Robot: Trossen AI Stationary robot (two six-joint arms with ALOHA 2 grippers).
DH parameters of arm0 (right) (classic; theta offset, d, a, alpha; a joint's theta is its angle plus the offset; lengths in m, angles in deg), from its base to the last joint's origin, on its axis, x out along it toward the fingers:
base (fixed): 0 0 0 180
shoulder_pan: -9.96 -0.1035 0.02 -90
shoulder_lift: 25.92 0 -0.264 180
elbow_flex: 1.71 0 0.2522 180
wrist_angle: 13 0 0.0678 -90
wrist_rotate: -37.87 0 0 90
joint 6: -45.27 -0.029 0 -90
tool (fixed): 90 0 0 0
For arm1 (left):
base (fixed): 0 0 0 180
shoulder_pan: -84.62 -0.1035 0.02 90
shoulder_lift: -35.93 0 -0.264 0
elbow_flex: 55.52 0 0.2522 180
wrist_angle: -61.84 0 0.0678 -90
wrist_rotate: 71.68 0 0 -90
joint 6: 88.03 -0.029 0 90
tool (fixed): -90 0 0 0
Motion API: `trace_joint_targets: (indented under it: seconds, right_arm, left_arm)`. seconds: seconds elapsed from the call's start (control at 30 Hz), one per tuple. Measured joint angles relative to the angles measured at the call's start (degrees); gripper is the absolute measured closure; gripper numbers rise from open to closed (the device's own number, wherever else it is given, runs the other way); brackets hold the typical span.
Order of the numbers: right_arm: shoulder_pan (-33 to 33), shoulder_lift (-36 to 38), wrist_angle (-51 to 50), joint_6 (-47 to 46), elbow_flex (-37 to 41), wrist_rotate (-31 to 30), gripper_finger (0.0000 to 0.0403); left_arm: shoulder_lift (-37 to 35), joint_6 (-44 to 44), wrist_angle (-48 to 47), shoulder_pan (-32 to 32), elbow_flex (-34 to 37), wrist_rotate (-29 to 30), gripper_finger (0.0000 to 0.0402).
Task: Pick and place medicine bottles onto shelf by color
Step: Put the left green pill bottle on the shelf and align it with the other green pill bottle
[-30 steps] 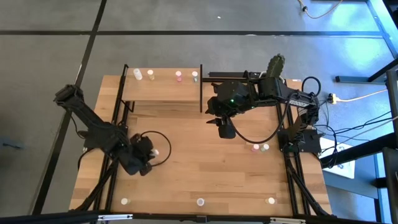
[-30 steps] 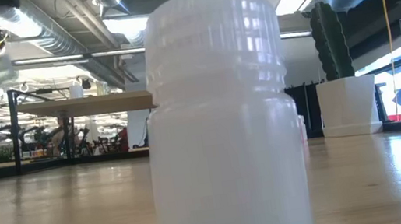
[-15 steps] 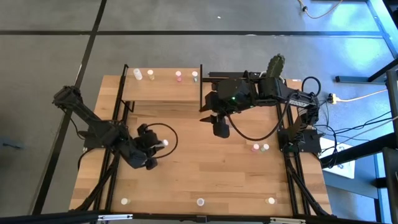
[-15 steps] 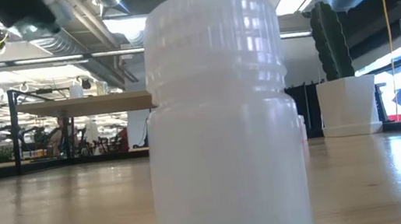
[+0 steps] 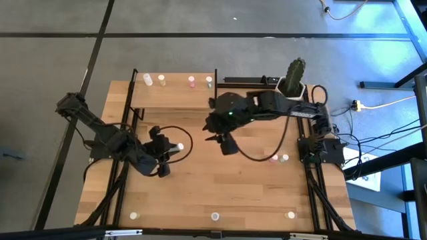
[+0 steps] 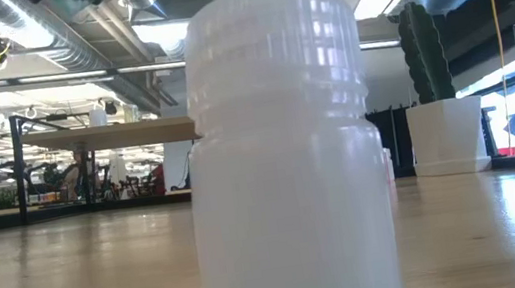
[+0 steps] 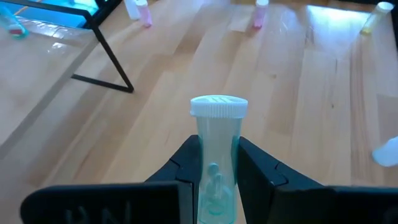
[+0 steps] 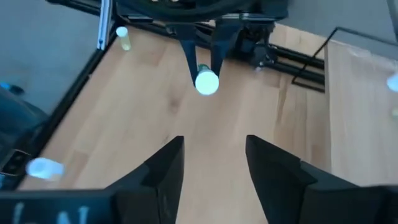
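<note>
The held medicine bottle (image 7: pixel 217 158) is a small translucent pale-green cylinder with a white ribbed screw cap. In the high view its cap shows as a white dot at roughly 9 o'clock from the counter (image 5: pixel 200 180) centre.

Left end effector (image 7: pixel 215 171): clenched on the pale-green bottle. Both dark fingers (image 7: pixel 185 163) press against the bottle body below the cap; the cap stands clear beyond the fingertips. In the high view this end effector (image 5: pixel 172 148) sits over the left half of the counter, at 6 o'clock from the shelf (image 5: pixel 175 98).

Right end effector (image 8: pixel 211 163): released, fingers spread apart with nothing between them. In the high view it (image 5: pixel 225 141) hangs near the counter centre, at 6 o'clock from the shelf's right front post. Its wrist camera faces the left end effector and the white cap.

Other bottles:
- Four on the shelf's far edge, left to right: white bottle (image 5: pixel 148 79), yellow bottle (image 5: pixel 161 81), pink bottle (image 5: pixel 191 81), green bottle (image 5: pixel 209 82).
- A pink and pale-green pair (image 5: pixel 279 159) at 3 o'clock on the counter.
- Three along the near edge at 6 o'clock; the middle white one (image 6: pixel 284 150) fills the low view.
</note>
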Motion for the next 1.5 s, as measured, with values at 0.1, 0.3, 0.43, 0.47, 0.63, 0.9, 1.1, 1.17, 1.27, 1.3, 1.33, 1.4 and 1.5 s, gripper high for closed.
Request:
trace_joint_targets:
  seconds: [0.1,0.3,0.43,0.47,0.63,0.9,1.1,1.17,1.27,1.3,1.33,1.4,1.5]
  right_arm:
    - [-0.1,-1.8,2.7,5.0,0.0,0.0,0.0228]
    - [-0.1,-5.3,6.0,11.8,0.1,-0.1,0.0228]
    - [-0.1,-7.2,8.8,16.1,0.1,-0.1,0.0228]
    - [-0.1,-7.9,9.6,16.3,0.1,-0.1,0.0228]
    - [-0.1,-10.5,10.4,24.3,0.1,-0.1,0.0228]
    - [-0.1,-13.4,14.7,28.8,0.1,0.0,0.0228]
    - [-0.1,-13.9,16.1,29.4,0.1,0.0,0.0228]
    - [-0.1,-13.9,16.2,29.4,0.1,0.0,0.0228]
    - [-0.2,-14.0,16.3,29.4,0.1,0.3,0.0228]
    - [-0.2,-14.1,16.4,29.4,0.1,0.6,0.0228]
    - [-0.2,-14.2,16.4,29.4,0.1,0.8,0.0228]
    - [-0.3,-14.3,16.3,29.4,0.1,0.8,0.0228]
    - [-0.4,-14.3,16.8,29.4,0.1,0.9,0.0228]
  left_arm:
    - [0.0,0.0,-0.1,-0.5,-0.1,0.0,0.0339]
    - [0.0,0.0,-0.1,-0.7,-0.1,0.0,0.0339]
    - [0.0,0.0,-0.1,-0.7,-0.1,0.0,0.0339]
    - [0.0,0.0,-0.1,-0.7,-0.1,0.0,0.0339]
    - [0.0,0.1,0.0,-0.7,-0.1,0.0,0.0339]
    - [0.0,0.4,0.2,-0.7,-0.1,0.0,0.0339]
    - [0.0,0.4,0.2,-0.7,-0.1,0.0,0.0339]
    - [0.0,0.4,0.2,-0.7,-0.1,0.0,0.0339]
    - [0.0,0.5,0.2,-0.7,-0.1,0.0,0.0339]
    - [0.0,0.5,0.2,-0.7,-0.1,0.0,0.0339]
    - [0.0,0.5,0.2,-0.7,-0.1,0.0,0.0339]
    - [0.0,0.5,0.2,-0.7,-0.1,0.0,0.0339]
    - [0.0,0.5,0.2,-0.7,-0.1,0.0,0.0339]
